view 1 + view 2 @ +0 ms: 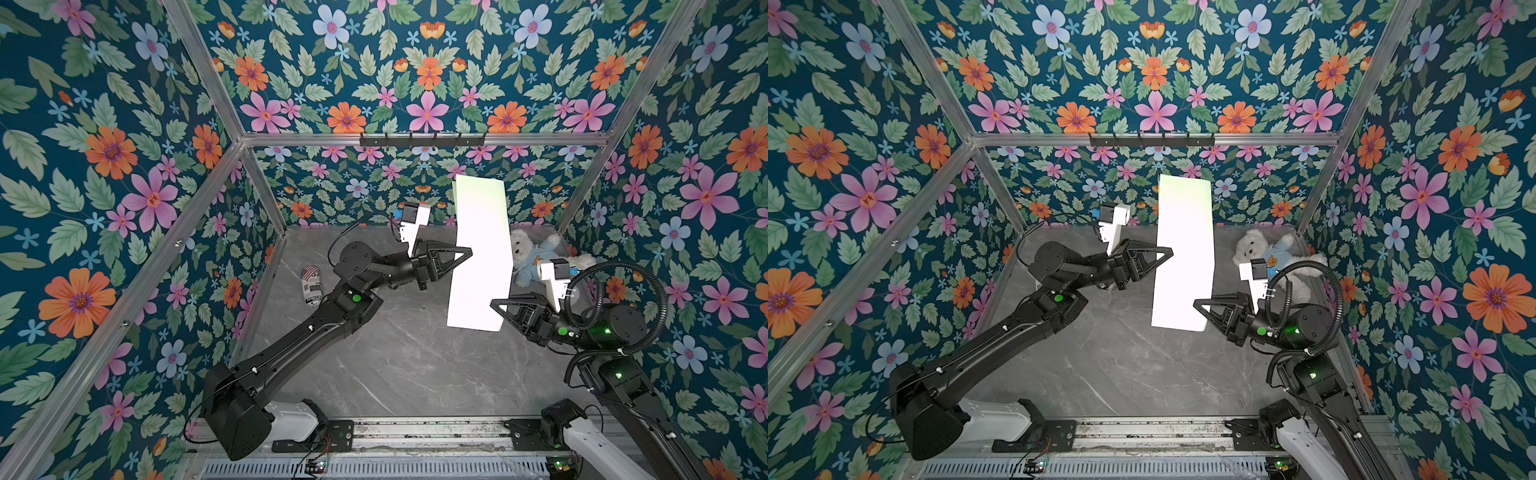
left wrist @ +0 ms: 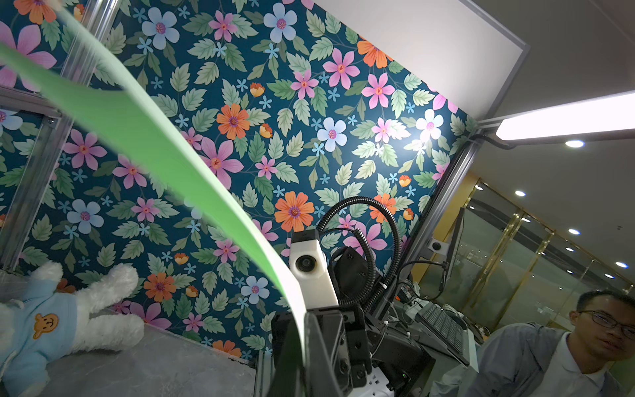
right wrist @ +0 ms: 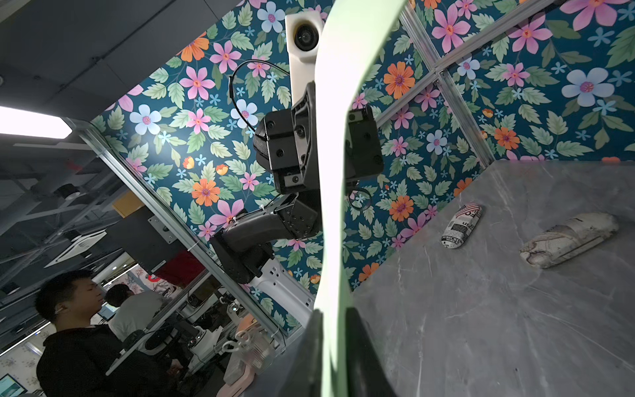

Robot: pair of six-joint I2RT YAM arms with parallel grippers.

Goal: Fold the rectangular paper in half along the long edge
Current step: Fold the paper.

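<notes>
Hanging in the air above the grey marble-patterned desk (image 1: 395, 374), the thin, pale mint-green rectangular paper (image 1: 482, 249) (image 1: 1183, 257) runs lengthwise between the two arms. Its far end rises in front of the flowered back wall.

The left gripper (image 1: 468, 251) has its jaws together on the paper's left long edge, about midway along. The right gripper (image 1: 495, 302) meets the near right corner. In the right wrist view the paper (image 3: 331, 172) passes between that gripper's dark jaws, but I cannot tell whether they press it or stand slightly off.

Glare bleaches the paper almost white in both top views. It looks doubled at its far end, though no crease can be made out.

A white plush teddy bear in a pale blue top (image 1: 536, 253) lies at the desk's far right corner, partly hidden by the paper and the right arm (image 1: 602, 328).

Near the left wall lies a small crumpled pouch printed with newsprint and a flag (image 1: 312, 286). A longer off-white bundle (image 3: 570, 239) shows only in the right wrist view, and what it is stays unclear.
</notes>
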